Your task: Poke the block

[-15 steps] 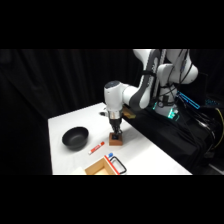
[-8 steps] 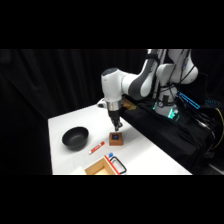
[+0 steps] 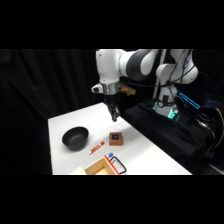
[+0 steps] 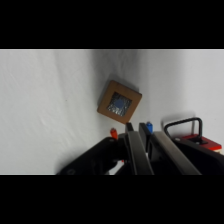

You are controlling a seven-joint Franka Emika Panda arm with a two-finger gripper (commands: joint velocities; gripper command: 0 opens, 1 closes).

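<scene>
Side and wrist views. Nearest the camera, a tan open box (image 3: 97, 167) with a black handle (image 3: 118, 163) sat at the tabletop (image 3: 150, 155) edge. Beyond it lay a red-and-white marker (image 3: 96, 147), with the block (image 3: 116, 138) just beside it on the tabletop. A black bowl (image 3: 75, 137) stood further left. The tool (image 3: 115, 116) hung above the block, apart from it, its fingers (image 4: 135, 150) clenched together on nothing.

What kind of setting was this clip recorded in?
Probably a robotics lab bench: a white table against black drapes, a few test props laid out on it (small block, black bowl, marker), and lit electronics beside the arm's base.
</scene>
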